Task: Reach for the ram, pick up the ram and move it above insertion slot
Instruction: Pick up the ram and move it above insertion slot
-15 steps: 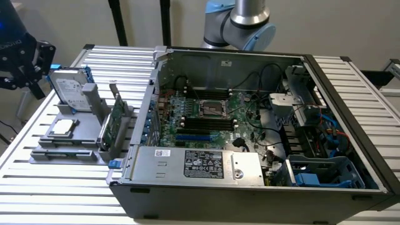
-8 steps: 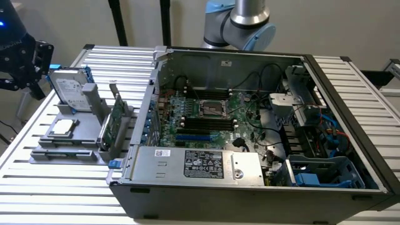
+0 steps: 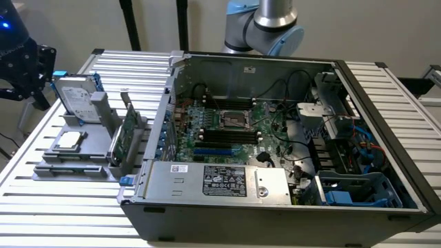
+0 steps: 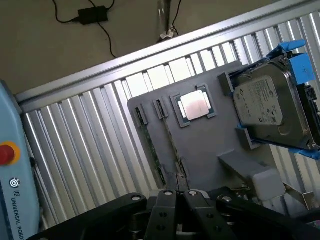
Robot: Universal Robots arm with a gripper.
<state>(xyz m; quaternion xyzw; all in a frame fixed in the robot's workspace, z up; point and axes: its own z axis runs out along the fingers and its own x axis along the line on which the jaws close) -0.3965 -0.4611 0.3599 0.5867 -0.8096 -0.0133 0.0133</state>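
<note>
Slatted metal tabletop (image 3: 62,206) is seen beneath everything in the exterior view. Toward that view's left a grey holder (image 3: 76,163) is placed. On it a hard drive (image 3: 74,95) in a blue frame is stood upright, a square processor chip (image 3: 69,139) is laid flat, and a larger green card (image 3: 124,135) with a metal bracket is stood on edge. Further toward the exterior view's right an open computer case (image 3: 227,72) is set with its motherboard exposed — the insertion slot (image 3: 227,133) is found there among several parallel black strips, beside a shorter blue slot (image 3: 210,152). In the wrist view the ram (image 4: 152,150) is seen as a thin green stick stood on edge in the grey holder, outside the case. The gripper (image 4: 177,192) is clenched, its fingers pressed together on nothing — it is poised high above the table, clear of the ram and touching nothing.
</note>
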